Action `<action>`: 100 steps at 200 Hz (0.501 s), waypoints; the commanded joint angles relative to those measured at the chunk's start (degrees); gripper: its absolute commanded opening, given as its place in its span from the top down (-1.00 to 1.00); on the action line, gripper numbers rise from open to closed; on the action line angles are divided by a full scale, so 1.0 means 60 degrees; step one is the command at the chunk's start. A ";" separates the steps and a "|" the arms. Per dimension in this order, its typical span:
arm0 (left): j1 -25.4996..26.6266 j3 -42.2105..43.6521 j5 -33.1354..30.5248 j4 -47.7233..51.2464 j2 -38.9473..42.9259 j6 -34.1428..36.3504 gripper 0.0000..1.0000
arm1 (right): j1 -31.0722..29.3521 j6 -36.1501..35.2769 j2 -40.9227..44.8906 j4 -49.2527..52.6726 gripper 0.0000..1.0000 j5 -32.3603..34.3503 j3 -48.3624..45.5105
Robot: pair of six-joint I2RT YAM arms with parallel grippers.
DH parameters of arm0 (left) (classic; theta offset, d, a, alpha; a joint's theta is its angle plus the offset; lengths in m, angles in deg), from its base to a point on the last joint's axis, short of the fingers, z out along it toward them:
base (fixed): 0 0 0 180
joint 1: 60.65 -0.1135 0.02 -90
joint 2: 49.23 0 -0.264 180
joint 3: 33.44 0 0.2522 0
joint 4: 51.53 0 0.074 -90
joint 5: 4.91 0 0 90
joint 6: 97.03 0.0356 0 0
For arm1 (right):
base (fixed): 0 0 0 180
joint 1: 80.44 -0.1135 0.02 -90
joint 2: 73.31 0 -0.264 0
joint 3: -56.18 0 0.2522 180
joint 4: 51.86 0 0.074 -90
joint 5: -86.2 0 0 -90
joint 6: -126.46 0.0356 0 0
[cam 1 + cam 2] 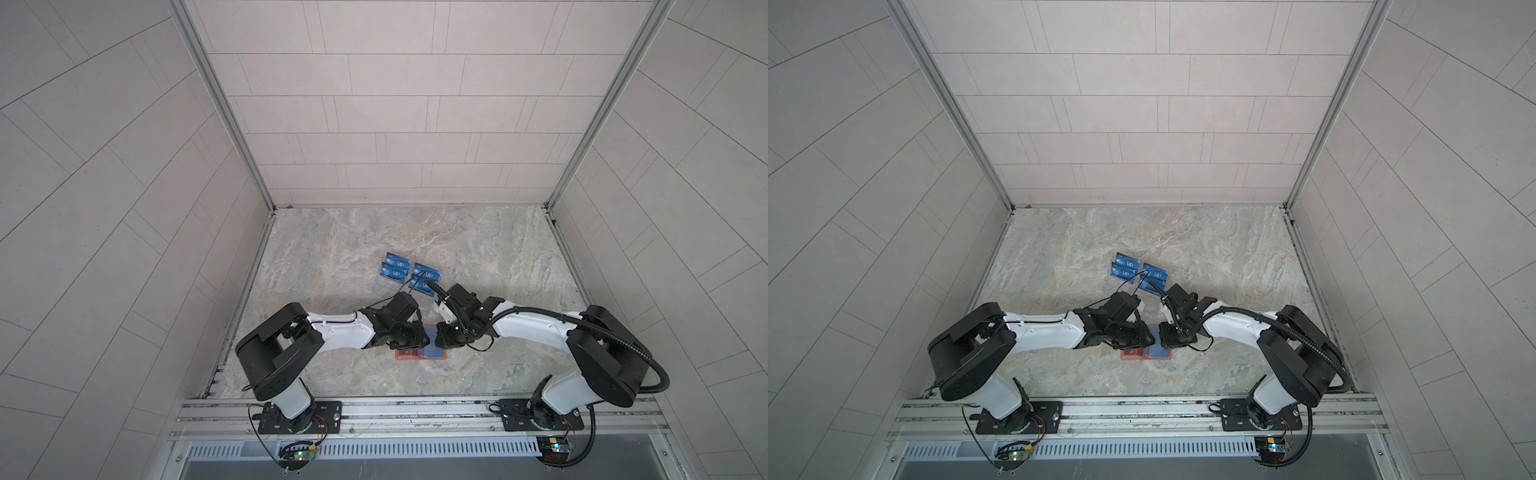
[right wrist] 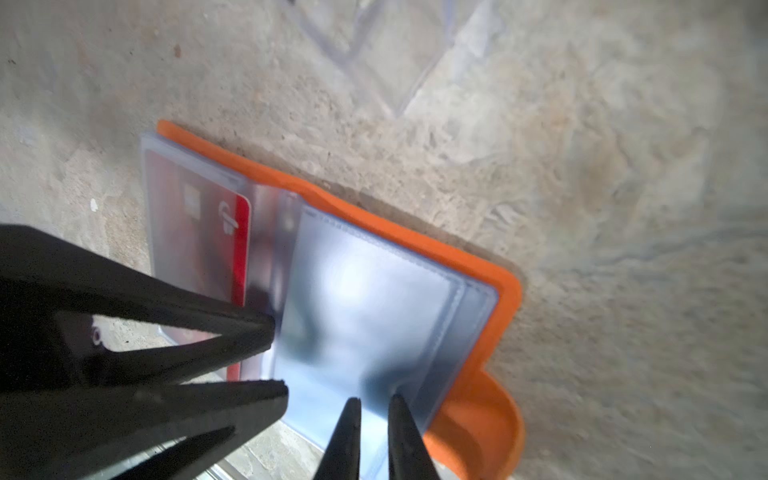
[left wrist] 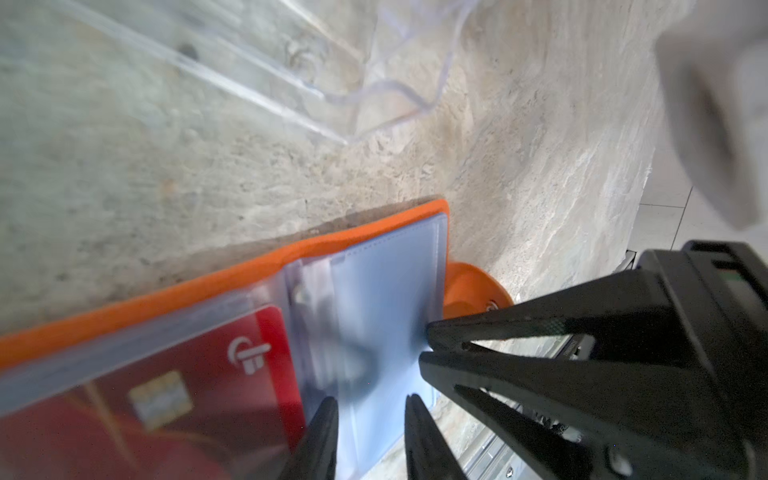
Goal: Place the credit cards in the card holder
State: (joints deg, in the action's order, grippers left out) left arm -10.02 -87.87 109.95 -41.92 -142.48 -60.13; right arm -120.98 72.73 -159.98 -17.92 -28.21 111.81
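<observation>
Over the open card holder (image 2: 415,232), flat on the table (image 2: 582,166), the right gripper (image 2: 375,398) pinches an empty sleeve page (image 2: 365,299). The left gripper (image 3: 371,399), jaws narrowly apart, straddles it. They are probably opening a pocket. Next comes fetching one of the blue credit cards (image 1: 397,268) from the clear racks (image 3: 332,83) beyond the holder. The pocket mouth is blurred, and in both top views the wrists cover most of the holder.

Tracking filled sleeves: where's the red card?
In both top views, the red card lies sleeved in the left half of the open card holder, at the table's front centre.
</observation>
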 commanded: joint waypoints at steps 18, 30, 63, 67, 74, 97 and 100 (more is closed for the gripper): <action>-0.0189 0.0184 0.0085 -0.0335 -0.0259 0.0098 0.35 | 0.0033 0.0108 -0.0252 0.0521 0.66 0.0546 -0.0161; -0.0215 0.0198 0.0108 -0.0342 -0.0322 0.0071 0.35 | 0.0032 0.0121 -0.0269 0.0532 0.66 0.0537 -0.0155; -0.0215 0.0324 0.0159 -0.0526 -0.0393 -0.0008 0.33 | 0.0045 0.0142 -0.0300 0.0503 0.66 0.0542 -0.0130; -0.0210 0.0345 0.0197 -0.0591 -0.0412 -0.0028 0.32 | 0.0037 0.0139 -0.0304 0.0502 0.66 0.0537 -0.0124; -0.0210 0.0406 0.0259 -0.0734 -0.0437 -0.0102 0.32 | 0.0027 0.0148 -0.0317 0.0488 0.66 0.0537 -0.0102; -0.0207 0.0526 0.0389 -0.1055 -0.0469 -0.0240 0.32 | 0.0033 0.0158 -0.0357 0.0448 0.66 0.0522 -0.0066; -0.0217 0.0545 0.0407 -0.1104 -0.0482 -0.0258 0.32 | 0.0032 0.0165 -0.0363 0.0445 0.66 0.0522 -0.0064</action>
State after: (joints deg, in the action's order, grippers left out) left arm -11.05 -86.38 111.94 -47.40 -144.01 -60.68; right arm -120.98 72.97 -160.16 -17.85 -28.19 111.92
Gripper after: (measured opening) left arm 0.340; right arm 0.169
